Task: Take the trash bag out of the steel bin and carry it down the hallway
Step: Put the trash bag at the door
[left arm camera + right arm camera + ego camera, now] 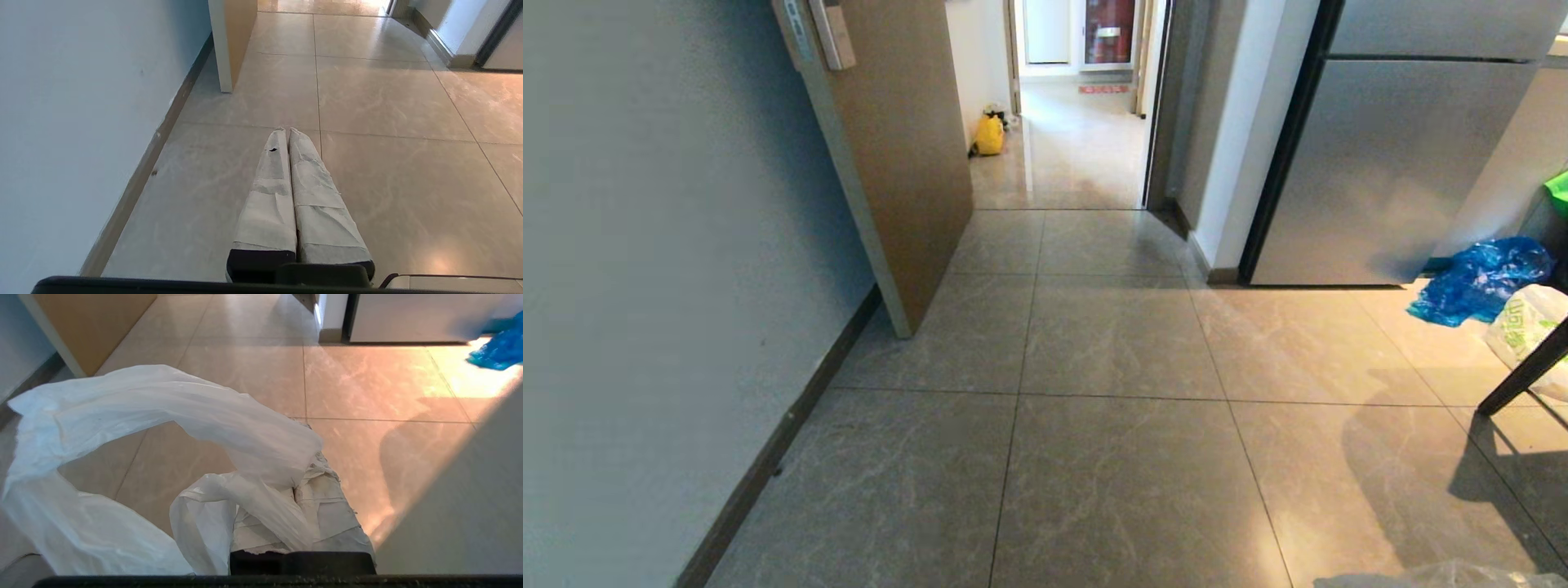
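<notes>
Both tools are pressed together: the right tool [304, 473] pinches the thin white crinkled trash bag [135, 428] (bin unseen), the left tool [286, 132] nothing; carrying is underway, needing a drive through the glossy-tiled hallway [1070, 139].

one white trash bag [135, 416], one blue bag [1478, 279], one yellow bag [989, 135], two grippers [286, 132] [304, 473]

Tiled floor [1119, 457] with blue bag [1478, 279]
</notes>
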You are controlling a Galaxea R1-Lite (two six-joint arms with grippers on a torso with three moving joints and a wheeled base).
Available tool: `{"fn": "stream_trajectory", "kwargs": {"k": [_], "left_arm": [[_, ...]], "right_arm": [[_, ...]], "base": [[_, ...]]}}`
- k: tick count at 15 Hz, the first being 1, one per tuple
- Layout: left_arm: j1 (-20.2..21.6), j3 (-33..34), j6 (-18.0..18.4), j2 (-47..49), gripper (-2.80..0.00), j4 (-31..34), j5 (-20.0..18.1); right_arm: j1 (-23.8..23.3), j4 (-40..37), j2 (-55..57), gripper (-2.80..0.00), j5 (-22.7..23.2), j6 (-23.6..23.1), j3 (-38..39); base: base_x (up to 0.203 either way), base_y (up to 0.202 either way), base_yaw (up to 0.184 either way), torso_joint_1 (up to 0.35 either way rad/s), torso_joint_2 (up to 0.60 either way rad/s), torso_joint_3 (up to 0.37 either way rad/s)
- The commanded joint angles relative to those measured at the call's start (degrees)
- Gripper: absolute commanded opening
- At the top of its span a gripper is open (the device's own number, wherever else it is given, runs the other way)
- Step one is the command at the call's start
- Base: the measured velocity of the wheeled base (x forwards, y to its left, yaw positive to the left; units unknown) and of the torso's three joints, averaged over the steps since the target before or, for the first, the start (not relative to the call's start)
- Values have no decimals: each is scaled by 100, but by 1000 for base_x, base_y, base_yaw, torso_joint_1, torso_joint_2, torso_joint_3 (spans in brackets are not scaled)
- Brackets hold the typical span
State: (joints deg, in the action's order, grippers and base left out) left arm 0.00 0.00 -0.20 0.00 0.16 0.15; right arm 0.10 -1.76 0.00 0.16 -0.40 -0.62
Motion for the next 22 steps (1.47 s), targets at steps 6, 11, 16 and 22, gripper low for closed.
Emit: {"fn": "stream_trajectory", "kwargs": {"k": [6, 11, 16, 22], "left_arm": [[0, 0, -5, 0, -280, 2, 2], [0, 0, -6, 0, -280, 2, 2], [0, 0, -6, 0, -280, 2, 2], [0, 0, -6, 0, -280, 2, 2]], "right_arm": [[5, 0, 2, -280, 2, -4, 1], [-1, 0, 0, -280, 2, -4, 1], [-1, 0, 9, -280, 2, -4, 1], [1, 0, 3, -280, 2, -4, 1]], "base": [[193, 0, 0, 0, 3, 2], [191, 0, 0, 2, 1, 1], [191, 0, 0, 1, 2, 2], [192, 0, 1, 2, -1, 3]]}}
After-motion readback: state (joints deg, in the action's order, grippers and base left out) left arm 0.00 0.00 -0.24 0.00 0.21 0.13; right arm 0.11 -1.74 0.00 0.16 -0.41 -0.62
